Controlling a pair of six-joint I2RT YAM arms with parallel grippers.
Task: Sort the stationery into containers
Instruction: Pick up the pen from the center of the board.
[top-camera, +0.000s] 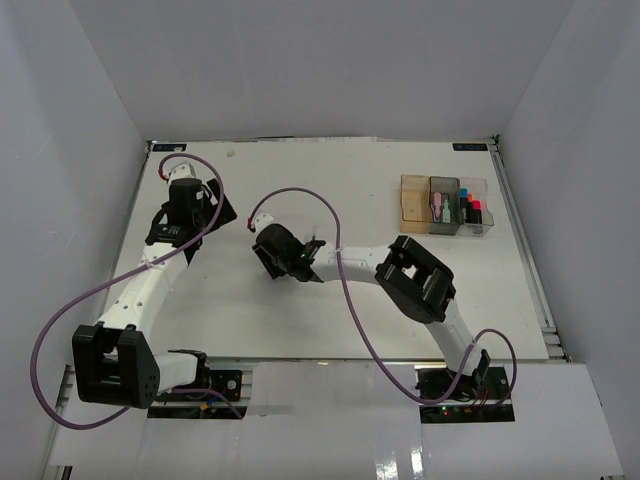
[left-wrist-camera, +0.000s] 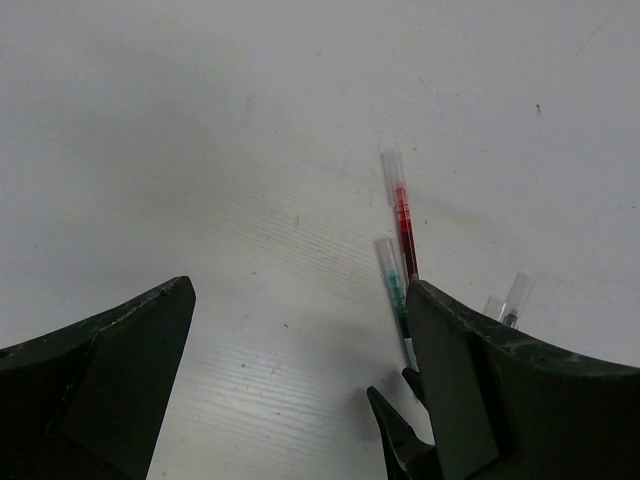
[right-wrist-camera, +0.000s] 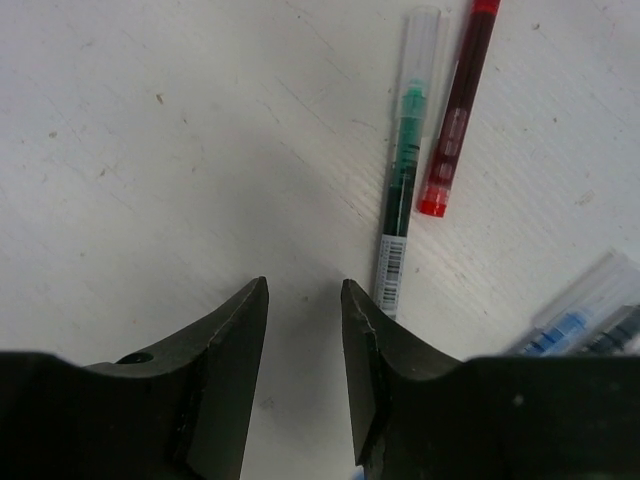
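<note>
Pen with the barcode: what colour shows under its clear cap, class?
Green; the pen shows best in the right wrist view.

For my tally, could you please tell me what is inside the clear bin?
The clear bin holds dark highlighters with bright caps; anything beneath them is hidden.

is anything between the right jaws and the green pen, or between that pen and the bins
Nothing visible does. The green pen lies on bare table just past the right jaws, which are parted and empty; the red pen sits on its far side. From above, the table toward the bins looks bare.
</note>
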